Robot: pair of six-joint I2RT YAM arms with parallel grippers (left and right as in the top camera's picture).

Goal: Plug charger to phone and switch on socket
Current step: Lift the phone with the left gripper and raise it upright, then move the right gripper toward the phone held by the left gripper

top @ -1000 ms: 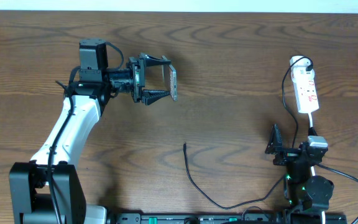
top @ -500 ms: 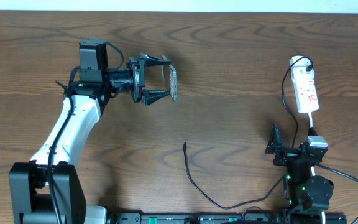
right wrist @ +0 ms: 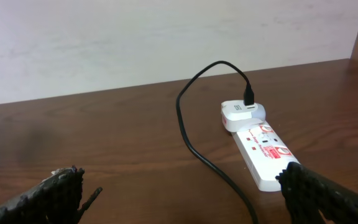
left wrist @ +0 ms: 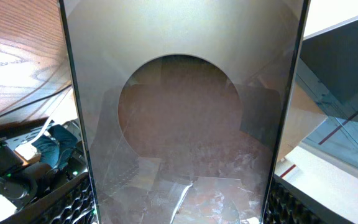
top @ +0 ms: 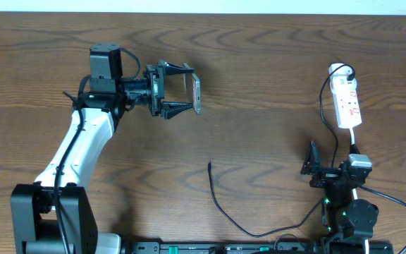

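We take this for a robotics lab in an office building: a white robot arm [top: 75,144] standing at a wood-grain table [top: 273,63], a power strip [right wrist: 263,149] on it, a plain pale wall [right wrist: 135,43], glass panels [left wrist: 340,68] beyond.

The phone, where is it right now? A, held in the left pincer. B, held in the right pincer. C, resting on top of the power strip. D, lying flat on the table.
A: the overhead view shows the phone clamped on edge between the fingers of the left pincer, and its glossy face fills the left wrist view.
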